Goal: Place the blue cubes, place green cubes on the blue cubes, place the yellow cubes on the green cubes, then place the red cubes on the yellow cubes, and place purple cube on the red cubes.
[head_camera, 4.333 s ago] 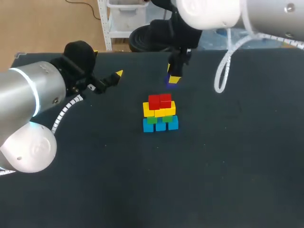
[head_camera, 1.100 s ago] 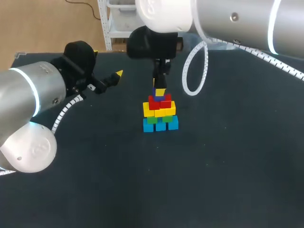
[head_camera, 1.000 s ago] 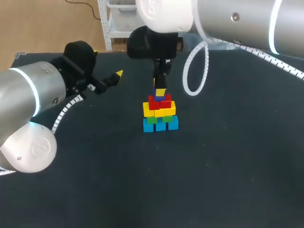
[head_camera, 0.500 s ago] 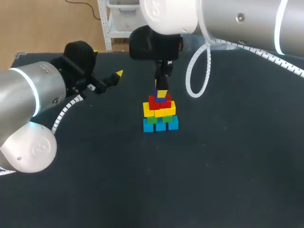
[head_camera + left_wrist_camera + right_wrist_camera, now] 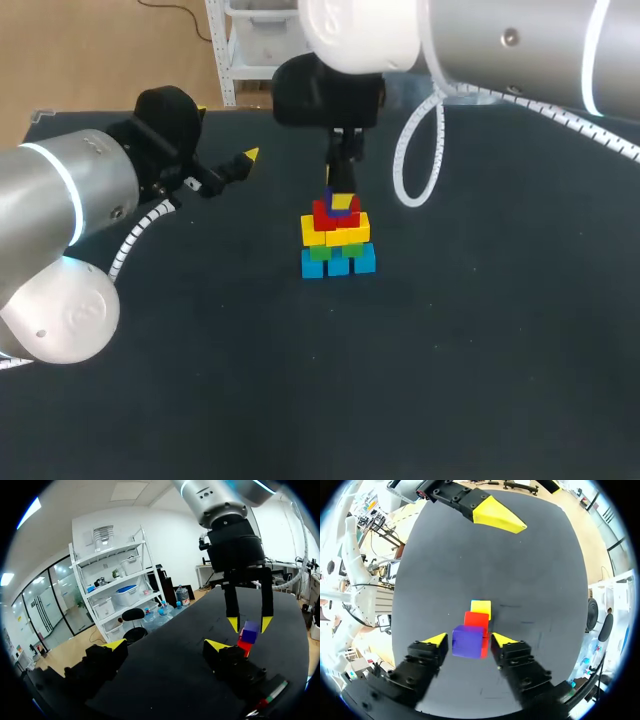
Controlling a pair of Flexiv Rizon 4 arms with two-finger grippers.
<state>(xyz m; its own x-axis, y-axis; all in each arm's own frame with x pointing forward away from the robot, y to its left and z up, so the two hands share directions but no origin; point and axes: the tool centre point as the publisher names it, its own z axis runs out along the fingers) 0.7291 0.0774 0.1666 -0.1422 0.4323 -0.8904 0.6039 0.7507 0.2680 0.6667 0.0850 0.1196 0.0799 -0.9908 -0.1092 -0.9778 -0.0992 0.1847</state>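
Placement of the purple cube is judged to be at its final instant: the cube is seen resting on the red cubes, which cap the yellow cubes, the green cubes and the blue cubes in a stepped stack near the middle of the table. The right gripper is hung straight down over the stack, its arm brought in from about two o'clock, so that the cube could be lowered squarely without the lower tiers being brushed. In both wrist views a thin gap is seen on each side of the purple cube, so the fingers are taken to be let go, standing just beside the cube rather than pressing it. The left gripper is parked at about ten o'clock from the stack, well apart from it, spread wide with nothing between its tips, presumably to be kept out of the working arm's way. A straight upward retreat is called for next, since a sideways drift could tip the topmost cube.
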